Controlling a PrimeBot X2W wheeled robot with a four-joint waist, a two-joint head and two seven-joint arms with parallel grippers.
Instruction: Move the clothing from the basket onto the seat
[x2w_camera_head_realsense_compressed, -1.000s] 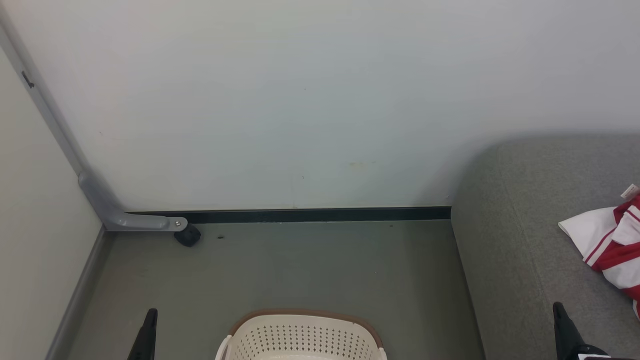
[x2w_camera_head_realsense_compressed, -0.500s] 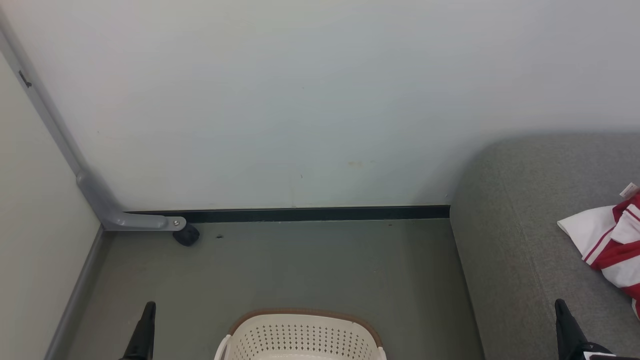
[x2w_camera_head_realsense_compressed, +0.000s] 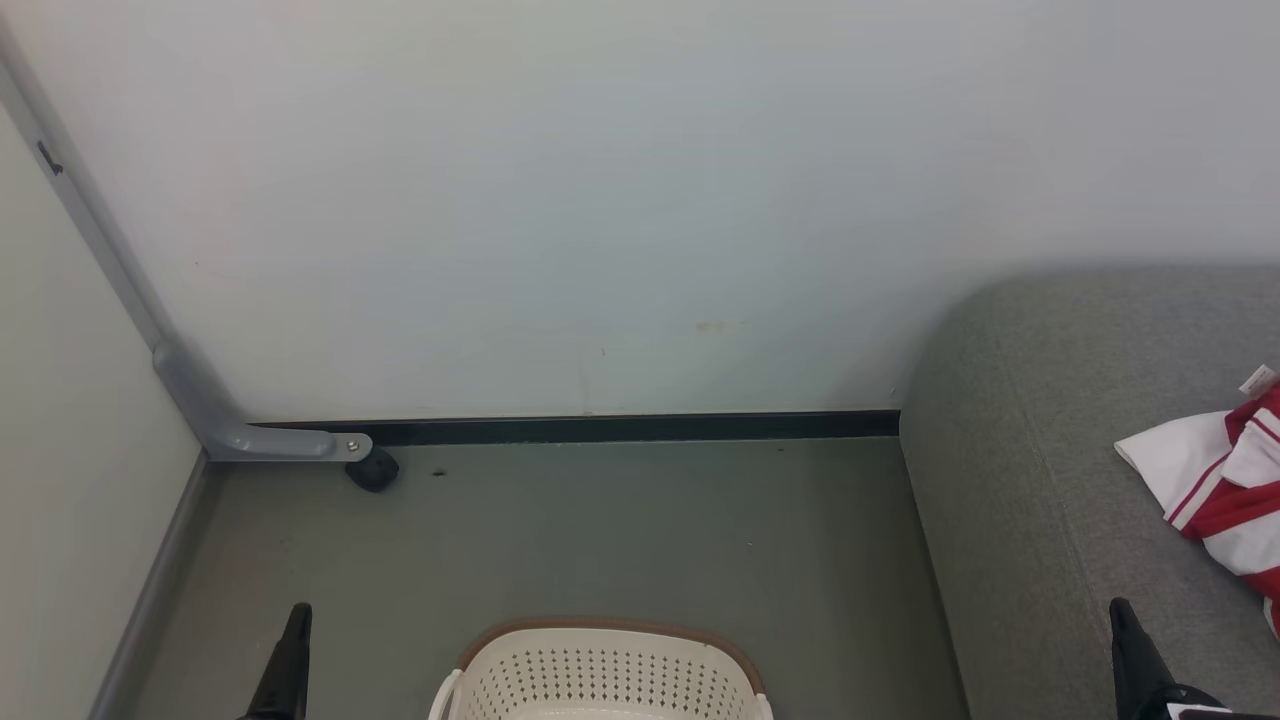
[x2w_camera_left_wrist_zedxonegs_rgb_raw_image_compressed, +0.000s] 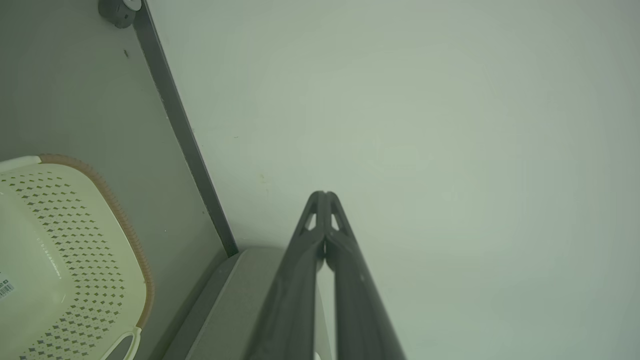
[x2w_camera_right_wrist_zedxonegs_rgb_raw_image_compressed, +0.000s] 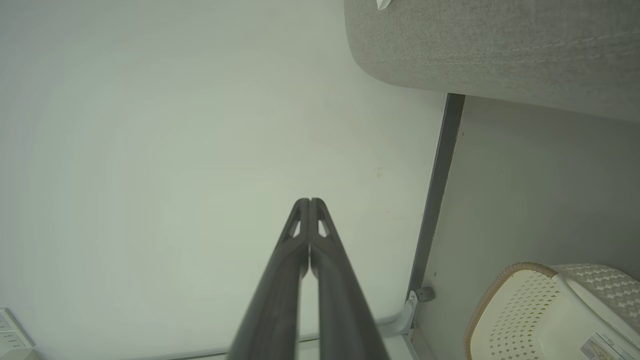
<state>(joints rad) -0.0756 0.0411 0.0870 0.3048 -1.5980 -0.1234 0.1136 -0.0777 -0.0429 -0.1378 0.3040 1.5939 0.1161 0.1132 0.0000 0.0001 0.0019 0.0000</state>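
Note:
The cream basket (x2w_camera_head_realsense_compressed: 600, 675) with a brown rim stands on the floor at the bottom middle of the head view; most of its inside is out of sight there. In the wrist views the basket (x2w_camera_left_wrist_zedxonegs_rgb_raw_image_compressed: 60, 250) (x2w_camera_right_wrist_zedxonegs_rgb_raw_image_compressed: 550, 310) shows a bare pale interior. Red and white clothing (x2w_camera_head_realsense_compressed: 1215, 490) lies on the grey seat (x2w_camera_head_realsense_compressed: 1030, 480) at the right edge. My left gripper (x2w_camera_head_realsense_compressed: 297, 612) is left of the basket, fingers pressed together and holding nothing (x2w_camera_left_wrist_zedxonegs_rgb_raw_image_compressed: 324, 194). My right gripper (x2w_camera_head_realsense_compressed: 1120, 608) rises over the seat's front part, also shut and holding nothing (x2w_camera_right_wrist_zedxonegs_rgb_raw_image_compressed: 308, 201).
A pale wall with a dark skirting strip (x2w_camera_head_realsense_compressed: 620, 428) runs behind the grey floor (x2w_camera_head_realsense_compressed: 600, 530). A grey metal leg with a black caster (x2w_camera_head_realsense_compressed: 372, 470) stands in the back left corner, beside a side wall (x2w_camera_head_realsense_compressed: 70, 520).
Both grippers' tips rose slightly in the head view a second ago and have held still since. Basket and clothing stay put.

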